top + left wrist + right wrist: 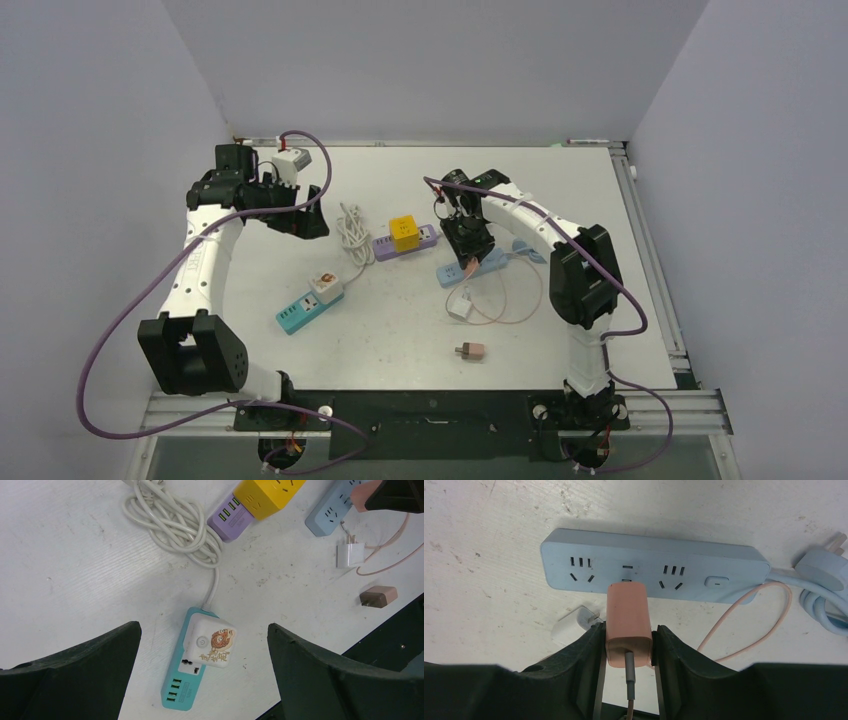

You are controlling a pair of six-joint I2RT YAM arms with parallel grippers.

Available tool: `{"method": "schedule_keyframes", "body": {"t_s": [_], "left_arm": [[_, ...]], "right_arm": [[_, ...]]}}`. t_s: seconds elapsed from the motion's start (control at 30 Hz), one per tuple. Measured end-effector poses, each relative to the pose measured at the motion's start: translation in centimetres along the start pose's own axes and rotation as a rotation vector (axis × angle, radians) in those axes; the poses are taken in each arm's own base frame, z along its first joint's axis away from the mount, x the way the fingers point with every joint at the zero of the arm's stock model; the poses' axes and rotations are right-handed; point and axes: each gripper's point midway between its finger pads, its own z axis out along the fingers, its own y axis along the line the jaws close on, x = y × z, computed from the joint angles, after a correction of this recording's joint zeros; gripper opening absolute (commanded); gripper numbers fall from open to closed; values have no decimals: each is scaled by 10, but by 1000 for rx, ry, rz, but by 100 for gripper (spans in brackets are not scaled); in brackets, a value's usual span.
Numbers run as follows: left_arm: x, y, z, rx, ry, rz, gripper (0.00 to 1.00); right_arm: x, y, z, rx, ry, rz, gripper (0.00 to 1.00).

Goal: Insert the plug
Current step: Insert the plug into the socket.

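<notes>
White tabletop (600, 200) with pale walls around it fills the top view. Right of centre, the right gripper (467, 262) points down over the blue power strip (448, 276) and is clamped on the pink plug (468, 268). At upper left the left gripper (305, 218) hangs well apart from them, near the white coiled cable (352, 232).

From the left wrist, that claw's fingers (100, 660) are spread wide with nothing between them. The teal strip (176, 690) and its white adapter (212, 642) lie below. The pink plug is a sliver in the upper right corner.

From the right wrist, the plug sits mid-frame, pinched between two dark fingers (589, 645), its cord leaving at the bottom. Its tip meets the strip's middle outlet, between the two three-hole groups. One slot shows just above the tip. The prongs are hidden, so I cannot tell how far in they are.

As I judge it, the step in hand is seating the plug. It should be done as follows:
- Keep the plug body square to the strip's face.
- Press straight along the prongs, without rocking.
- Hold the grip firm so the plug does not slide back between the fingers.

Nothing holds the strip, so a skewed push could shift it. The thin pink cord (749, 625) looping at right should stay slack.
</notes>
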Motion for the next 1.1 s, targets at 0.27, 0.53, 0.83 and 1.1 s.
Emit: {"method": "schedule_keyframes", "body": {"t_s": [0.27,0.53,0.83,1.1], "left_arm": [[0,-1,0,5,-2,0,96],[0,-1,0,5,-1,0,96],[0,-3,0,16,-4,3,96],[-1,-3,0,20,-5,6,96]], "right_arm": [[-2,0,0,1,-9,-3,5],[-4,0,1,1,-16,-4,5],[-6,-1,1,3,-23,-7,5],[-6,-2,1,9,-24,-12,5]]}}
